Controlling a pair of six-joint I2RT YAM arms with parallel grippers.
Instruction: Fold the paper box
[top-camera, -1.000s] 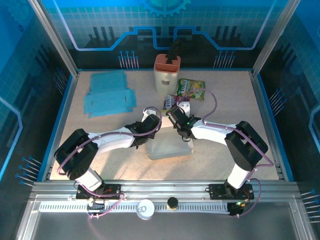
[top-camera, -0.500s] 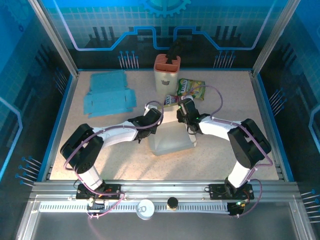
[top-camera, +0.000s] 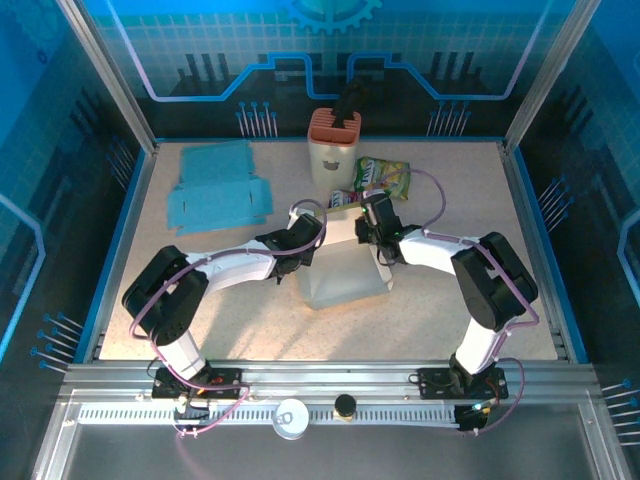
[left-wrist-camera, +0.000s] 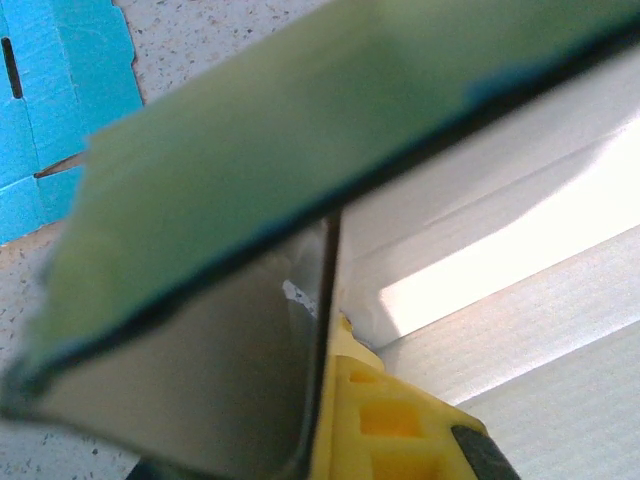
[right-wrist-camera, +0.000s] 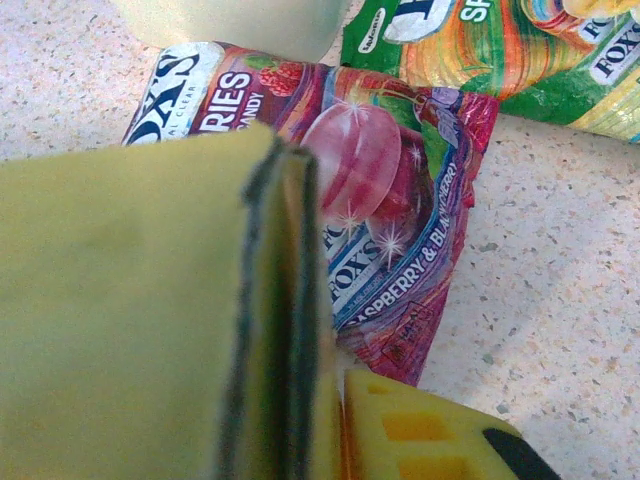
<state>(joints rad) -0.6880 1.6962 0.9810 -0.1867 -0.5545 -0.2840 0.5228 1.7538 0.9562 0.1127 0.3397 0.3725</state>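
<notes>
Partway through, judging by the shape. At the middle of the tabletop (top-camera: 470, 200): the paper box (top-camera: 345, 280), pale, open, with its walls standing, near edge down on the surface, far edge lifted between the two arms.

Gripped at the far left corner by the left hand (top-camera: 303, 243), jaws together on a panel. From the left wrist, shows as a greenish panel with a blue edge pressed against one yellow finger (left-wrist-camera: 385, 425), with white corrugated faces creased and folding away to the right.

Met at the far right corner by the right hand (top-camera: 370, 225). From the right wrist, a doubled panel edge just beside a yellow finger (right-wrist-camera: 420, 430), the other finger hidden behind the panel. Cannot tell whether pinched tight or merely loose around it.

Done, as far as can be judged: sheet off the flat, walls raised, creases started.

Left to do: walls squared up, flaps tucked in, a closed box shape not yet there.

Lying flat at the far left: a stack of blue cardboard blanks (top-camera: 215, 190).

Just beyond the box: a raspberry candy bag (right-wrist-camera: 390, 230), a green candy bag (top-camera: 385, 178) and a pale container with an orange top (top-camera: 333, 145), all close enough to the right hand to risk a nudge
</notes>
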